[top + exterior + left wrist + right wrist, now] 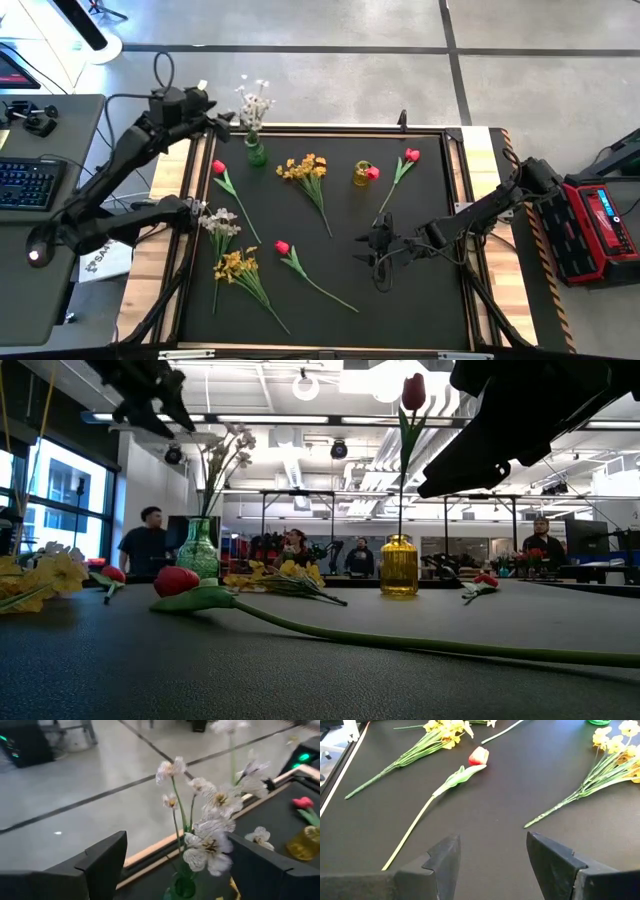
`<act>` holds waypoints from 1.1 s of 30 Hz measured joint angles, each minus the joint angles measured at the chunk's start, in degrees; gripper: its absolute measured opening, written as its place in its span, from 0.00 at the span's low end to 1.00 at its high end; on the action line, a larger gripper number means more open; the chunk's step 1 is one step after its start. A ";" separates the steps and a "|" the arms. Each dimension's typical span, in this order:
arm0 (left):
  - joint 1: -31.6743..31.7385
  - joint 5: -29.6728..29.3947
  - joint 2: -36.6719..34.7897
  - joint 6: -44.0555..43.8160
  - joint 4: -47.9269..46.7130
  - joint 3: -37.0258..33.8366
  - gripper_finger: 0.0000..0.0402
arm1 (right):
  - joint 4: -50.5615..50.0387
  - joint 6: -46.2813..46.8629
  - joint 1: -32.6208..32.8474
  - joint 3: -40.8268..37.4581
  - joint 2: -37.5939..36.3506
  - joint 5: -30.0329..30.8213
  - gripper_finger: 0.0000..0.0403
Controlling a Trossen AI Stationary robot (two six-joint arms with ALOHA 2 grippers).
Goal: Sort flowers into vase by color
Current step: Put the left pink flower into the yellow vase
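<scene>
Currently left hand (222,120) wide open, empty, above the white sprig (256,100) standing in the green vase (256,153) at worktop's far edge; right hand (374,243) part-open, empty, near the middle red tulip (283,247): light, floppy, grab mid-stem.

From table height the right arm (530,415) is a dark mass cut off at the top edge, its fingers in sight. The yellow bunch (35,582) at the near left runs off the picture's side. In the left wrist view the green vase (184,887) is cropped so only its neck shows, and the yellow vase (306,843) is blurred and clipped. People (147,540) beyond the table are small but can be made out
</scene>
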 joint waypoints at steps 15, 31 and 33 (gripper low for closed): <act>-21.45 -12.44 -12.24 -8.23 -9.10 0.04 0.77 | 0.02 1.01 0.02 0.00 0.00 -0.61 0.52; -48.47 -25.97 -7.73 -23.23 -5.83 -10.53 0.77 | 1.66 3.46 -1.93 0.02 0.00 -1.03 0.55; -51.81 -28.10 -5.68 -25.38 -5.84 -10.53 0.77 | 1.16 3.67 -2.18 0.02 0.00 -1.05 0.57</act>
